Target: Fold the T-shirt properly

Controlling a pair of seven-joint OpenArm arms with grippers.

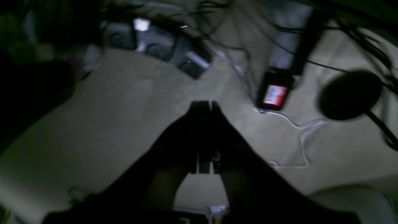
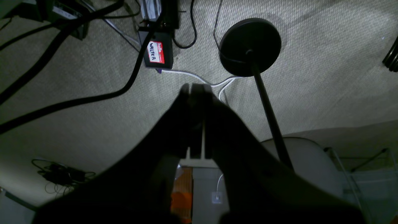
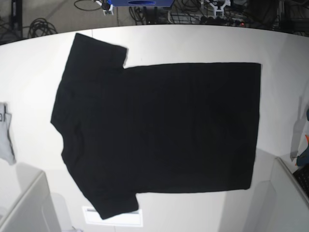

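The black T-shirt (image 3: 159, 130) lies spread flat on the white table (image 3: 193, 43), plain side up, with the collar to the left, the hem to the right and both sleeves out at the left. No print shows. My left gripper (image 1: 203, 104) is shut with nothing in it and hangs over carpeted floor, away from the shirt. My right gripper (image 2: 196, 87) is also shut and empty over the floor. Neither gripper shows in the base view.
A small grey cloth (image 3: 6, 133) lies at the table's left edge. Grey arm housings stand at the bottom corners (image 3: 29, 208). On the floor are a round black stand base (image 2: 250, 46), a black box with a red-white label (image 2: 157, 53) and several cables.
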